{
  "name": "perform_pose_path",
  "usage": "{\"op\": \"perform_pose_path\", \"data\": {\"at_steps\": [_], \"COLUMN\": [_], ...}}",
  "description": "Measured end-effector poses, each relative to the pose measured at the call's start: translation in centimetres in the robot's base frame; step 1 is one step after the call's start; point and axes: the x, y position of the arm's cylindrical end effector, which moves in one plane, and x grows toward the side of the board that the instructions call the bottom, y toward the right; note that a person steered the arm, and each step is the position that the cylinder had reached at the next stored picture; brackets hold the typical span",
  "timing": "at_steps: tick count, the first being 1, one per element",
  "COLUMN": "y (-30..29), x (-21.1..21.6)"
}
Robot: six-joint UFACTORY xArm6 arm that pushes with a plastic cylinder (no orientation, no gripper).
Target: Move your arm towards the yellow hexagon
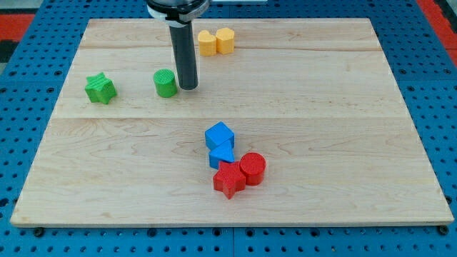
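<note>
Two yellow blocks sit touching near the view's top: the right one looks like the yellow hexagon (225,39), the left one (206,43) has a less clear shape. My tip (188,86) rests on the board just right of a green cylinder (165,83), below and left of the yellow pair, apart from them. The rod rises from the tip to the view's top edge.
A green star (100,88) lies at the left. Near the middle-bottom, a blue cube (219,135) and a second blue block (222,155) touch a red star (228,179) and a red cylinder (252,168). The wooden board (357,143) lies on a blue pegboard.
</note>
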Motion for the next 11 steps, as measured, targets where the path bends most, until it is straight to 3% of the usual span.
{"op": "perform_pose_path", "data": {"at_steps": [3,4,5,6,7,8,9,11], "y": [-7.0,-6.2,0.6,10.7,14.5,14.5,13.8,5.4], "x": [2.1,3.3,3.4,1.7,-3.6,-10.4,-14.4,-13.8]}}
